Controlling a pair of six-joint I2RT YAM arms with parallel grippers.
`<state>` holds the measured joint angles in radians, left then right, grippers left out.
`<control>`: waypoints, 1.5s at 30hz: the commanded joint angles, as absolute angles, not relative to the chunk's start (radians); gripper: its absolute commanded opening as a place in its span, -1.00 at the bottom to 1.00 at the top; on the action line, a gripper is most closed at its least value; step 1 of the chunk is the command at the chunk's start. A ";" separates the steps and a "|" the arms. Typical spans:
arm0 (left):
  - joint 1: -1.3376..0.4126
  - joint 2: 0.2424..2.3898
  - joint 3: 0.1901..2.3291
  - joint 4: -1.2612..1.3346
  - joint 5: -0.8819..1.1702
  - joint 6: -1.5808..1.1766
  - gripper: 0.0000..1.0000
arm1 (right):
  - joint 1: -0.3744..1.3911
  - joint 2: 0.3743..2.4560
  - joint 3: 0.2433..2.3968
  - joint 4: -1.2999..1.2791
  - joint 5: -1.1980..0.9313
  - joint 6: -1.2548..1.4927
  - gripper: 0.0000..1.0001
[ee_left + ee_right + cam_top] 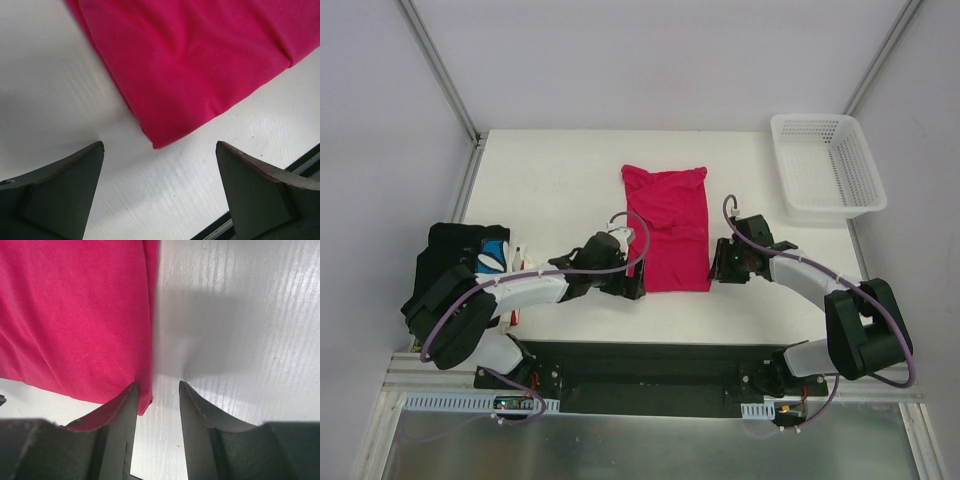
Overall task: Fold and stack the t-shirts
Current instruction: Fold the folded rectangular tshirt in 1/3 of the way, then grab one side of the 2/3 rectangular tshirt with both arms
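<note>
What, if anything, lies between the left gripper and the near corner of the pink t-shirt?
Nothing visible. The left gripper is open, and only a strip of bare white table separates it from the near corner of the pink t-shirt.

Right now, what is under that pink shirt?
The pink t-shirt lies folded on the white table; only bare table shows around its edges. Anything beneath the cloth is hidden.

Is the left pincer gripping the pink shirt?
No, the left pincer is wide open and touches no part of the pink shirt.
</note>
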<state>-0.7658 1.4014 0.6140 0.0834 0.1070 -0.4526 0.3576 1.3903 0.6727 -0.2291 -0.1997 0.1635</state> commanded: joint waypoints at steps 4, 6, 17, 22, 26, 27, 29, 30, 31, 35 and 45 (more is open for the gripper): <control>-0.744 1.474 0.635 0.208 0.222 -0.463 0.87 | 0.348 1.345 0.638 -0.200 -0.210 0.161 -0.19; -0.735 1.479 0.620 0.247 0.264 -0.500 0.86 | 0.347 1.333 0.623 -0.180 -0.204 0.166 -0.18; -0.719 1.497 0.581 0.337 0.333 -0.589 0.79 | 0.348 1.335 0.586 -0.135 -0.224 0.202 -0.18; -0.721 1.491 0.551 0.364 0.337 -0.618 0.78 | 0.348 1.338 0.575 -0.123 -0.242 0.224 -0.18; -0.719 1.489 0.549 0.367 0.337 -0.620 0.77 | 0.350 1.319 0.555 -0.140 -0.250 0.233 -0.12; -0.718 1.493 0.549 0.367 0.337 -0.621 0.77 | 0.347 1.313 0.551 -0.141 -0.249 0.233 -0.10; -0.716 1.497 0.549 0.371 0.341 -0.623 0.77 | 0.348 1.304 0.540 -0.155 -0.247 0.235 -0.01; -0.715 1.502 0.549 0.373 0.345 -0.624 0.77 | 0.350 1.301 0.537 -0.155 -0.250 0.238 0.02; -0.713 1.503 0.548 0.377 0.348 -0.624 0.76 | 0.351 1.301 0.532 -0.159 -0.252 0.239 0.06; -0.709 1.506 0.546 0.383 0.350 -0.626 0.76 | 0.359 1.287 0.519 -0.155 -0.236 0.261 0.09; -0.696 1.528 0.551 0.394 0.365 -0.629 0.68 | 0.426 1.328 0.529 -0.118 -0.195 0.307 0.11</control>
<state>-0.7113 1.5028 0.5621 0.4076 0.3405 -0.6220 0.3935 1.2991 0.5438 -0.0994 -0.2310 0.2779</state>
